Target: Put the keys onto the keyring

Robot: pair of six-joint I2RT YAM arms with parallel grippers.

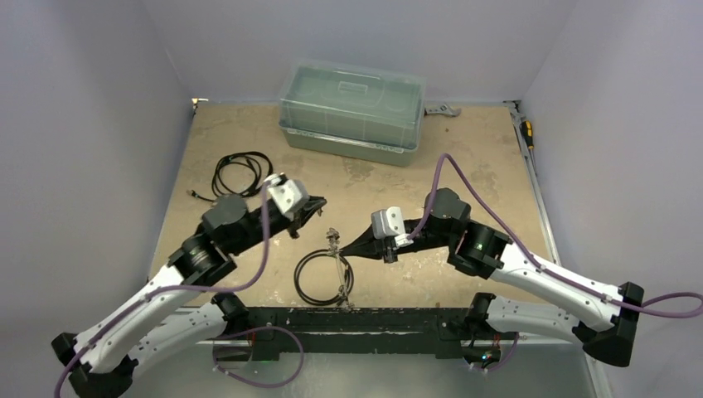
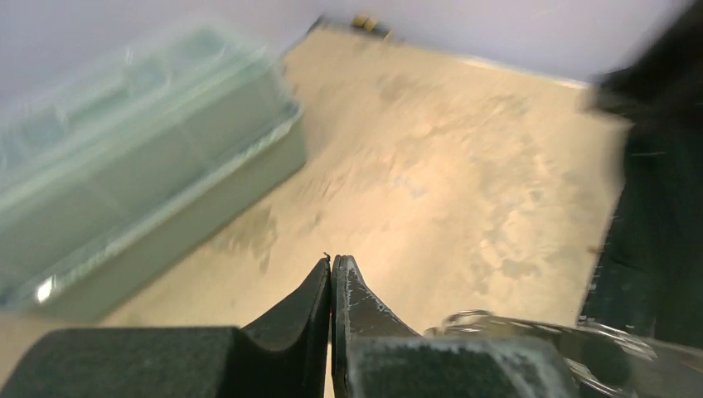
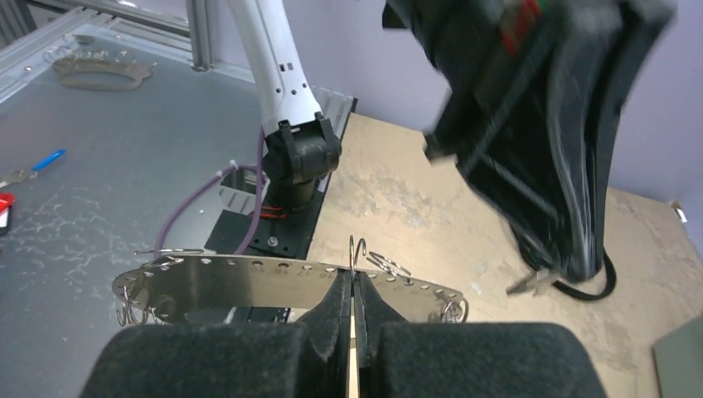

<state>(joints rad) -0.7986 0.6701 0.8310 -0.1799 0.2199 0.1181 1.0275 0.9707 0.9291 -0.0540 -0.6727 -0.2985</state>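
Note:
My right gripper (image 1: 348, 246) (image 3: 354, 278) is shut on a thin silvery wire hook of the keyring (image 3: 356, 247). It holds the hook up against a curved silvery band with a row of small holes (image 3: 249, 282). From above, the keyring (image 1: 332, 240) is a small silvery cluster between the two grippers, at the table's near middle. My left gripper (image 1: 317, 205) (image 2: 332, 259) is shut, just up and left of the keyring and apart from it. A small silvery piece shows at its tip. No black-headed keys or green piece are visible.
A plain black hoop (image 1: 297, 276) lies just below the keyring by the near edge. A coiled black cable (image 1: 217, 178) lies at the left. A clear lidded plastic box (image 1: 352, 104) (image 2: 124, 166) stands at the back. A grey spanner (image 1: 441, 110) and a screwdriver (image 1: 526, 131) lie at the back right.

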